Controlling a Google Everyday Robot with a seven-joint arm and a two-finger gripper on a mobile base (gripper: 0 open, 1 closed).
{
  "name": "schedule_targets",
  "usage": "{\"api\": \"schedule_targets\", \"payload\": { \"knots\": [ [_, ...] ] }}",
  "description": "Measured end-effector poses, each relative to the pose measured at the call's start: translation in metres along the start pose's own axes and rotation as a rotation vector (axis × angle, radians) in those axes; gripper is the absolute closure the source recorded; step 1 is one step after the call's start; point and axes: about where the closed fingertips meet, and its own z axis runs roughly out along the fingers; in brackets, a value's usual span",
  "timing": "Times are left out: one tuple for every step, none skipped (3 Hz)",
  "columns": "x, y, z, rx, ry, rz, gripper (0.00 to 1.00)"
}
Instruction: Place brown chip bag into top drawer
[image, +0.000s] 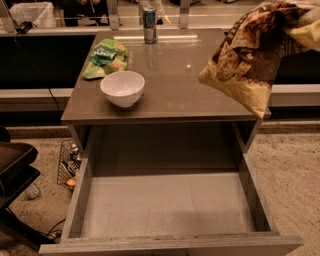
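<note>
The brown chip bag (250, 57) hangs in the air at the upper right, over the right front corner of the cabinet top (190, 85). It is crinkled, dark brown in the middle with pale yellow ends. My gripper (306, 21) is at the top right edge, mostly hidden by the bag it holds up. The top drawer (80, 200) is pulled fully open below, wide and shallow, with a bare pale grey bottom. The bag's lowest corner is above and behind the drawer's right side.
On the cabinet top stand a white bowl (122, 87), a green chip bag (106, 57) and a drink can (149, 24) at the back. A dark chair (12, 165) and a wire basket (67, 162) are on the floor at the left.
</note>
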Motion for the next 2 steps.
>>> {"api": "schedule_targets", "payload": {
  "knots": [
    [0.030, 0.053, -0.003, -0.045, 0.069, 0.121, 1.00],
    [0.071, 0.119, 0.003, -0.117, 0.150, 0.272, 1.00]
  ]
}}
